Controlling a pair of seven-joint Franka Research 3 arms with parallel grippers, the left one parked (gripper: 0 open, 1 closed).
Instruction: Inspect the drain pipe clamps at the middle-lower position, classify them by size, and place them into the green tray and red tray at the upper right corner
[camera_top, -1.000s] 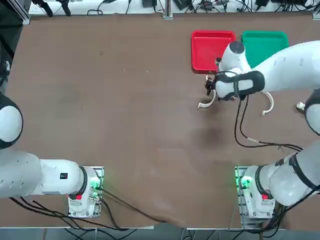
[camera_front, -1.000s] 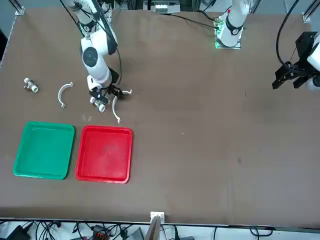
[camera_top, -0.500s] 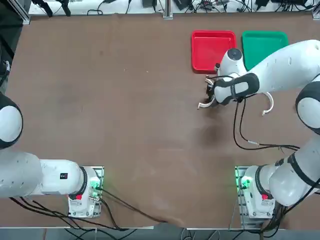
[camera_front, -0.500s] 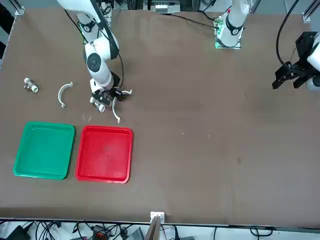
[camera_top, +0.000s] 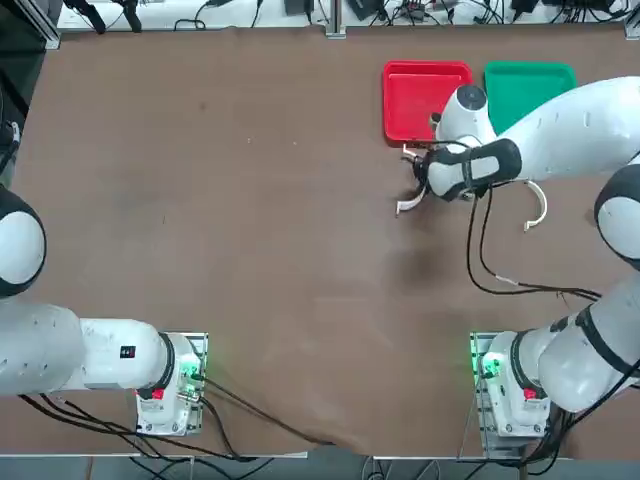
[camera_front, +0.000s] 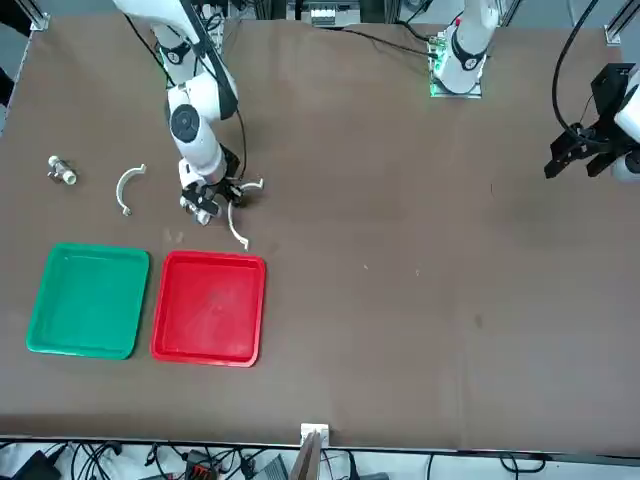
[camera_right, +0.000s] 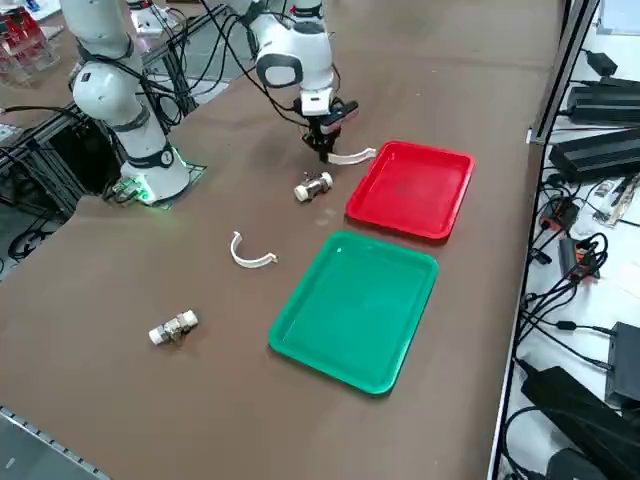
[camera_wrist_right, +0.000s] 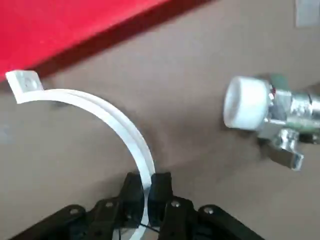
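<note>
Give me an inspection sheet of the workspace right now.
Surface: brown table, bare in the middle.
Job's things: larger clamp pinched near the red tray; smaller clamp on the table; green tray empty.
Clutter: two metal fittings.
Pincer: right pincer shut on the larger clamp.
Cables: black cable hanging from the right arm.
Surroundings: wiring along the table edges.
</note>
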